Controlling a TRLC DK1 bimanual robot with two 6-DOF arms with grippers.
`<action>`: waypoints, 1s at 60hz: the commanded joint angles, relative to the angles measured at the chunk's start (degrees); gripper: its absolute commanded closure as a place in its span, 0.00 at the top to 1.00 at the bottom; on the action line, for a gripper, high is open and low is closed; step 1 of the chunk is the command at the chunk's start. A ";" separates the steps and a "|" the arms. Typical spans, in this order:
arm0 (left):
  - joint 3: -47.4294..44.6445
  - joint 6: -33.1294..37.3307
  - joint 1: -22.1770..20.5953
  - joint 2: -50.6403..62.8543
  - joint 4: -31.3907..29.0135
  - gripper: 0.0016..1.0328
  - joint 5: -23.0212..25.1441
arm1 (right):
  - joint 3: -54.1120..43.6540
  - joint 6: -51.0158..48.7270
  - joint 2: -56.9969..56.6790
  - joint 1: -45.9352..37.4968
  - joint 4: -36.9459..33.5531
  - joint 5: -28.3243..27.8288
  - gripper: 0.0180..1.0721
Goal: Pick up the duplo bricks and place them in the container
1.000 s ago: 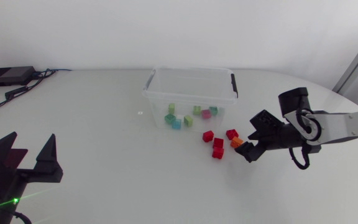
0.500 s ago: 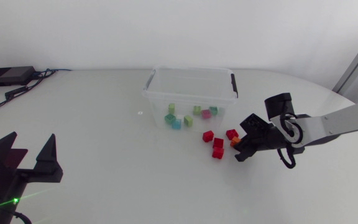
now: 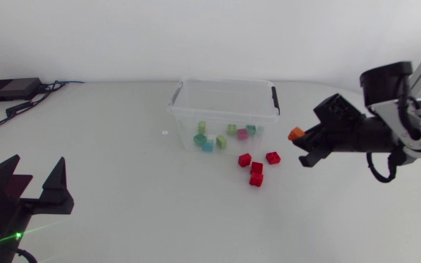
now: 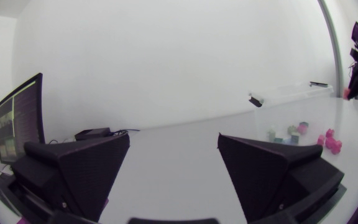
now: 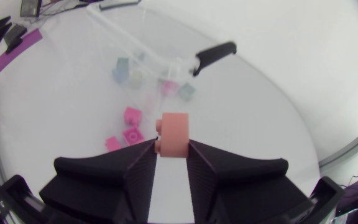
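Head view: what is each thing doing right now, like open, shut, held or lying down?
right hand, shut on orange brick.
orange brick, held up in the air.
left hand, open, empty.
container, open on top, bricks inside.
red bricks, lying on the table.

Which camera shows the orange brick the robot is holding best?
The right wrist view: the orange brick sits large, clamped in the right hand. The head view shows it small; I cannot find it in the left wrist view.

A black box point(image 3: 9, 89) with cables point(image 3: 55, 84) sits at the white table point(image 3: 123, 212)'s far corner.
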 commanded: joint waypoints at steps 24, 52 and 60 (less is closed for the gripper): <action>-0.95 -1.13 -0.19 -0.69 -0.06 0.96 -0.03 | 19.65 10.74 11.07 10.22 5.49 2.18 0.24; -1.04 -1.13 -0.19 -0.69 -0.06 0.96 -0.03 | 30.28 12.93 25.04 13.03 9.45 7.37 0.86; -1.04 -1.13 -0.19 -0.69 -0.06 0.96 -0.03 | 25.45 14.87 17.31 12.95 7.51 9.74 0.89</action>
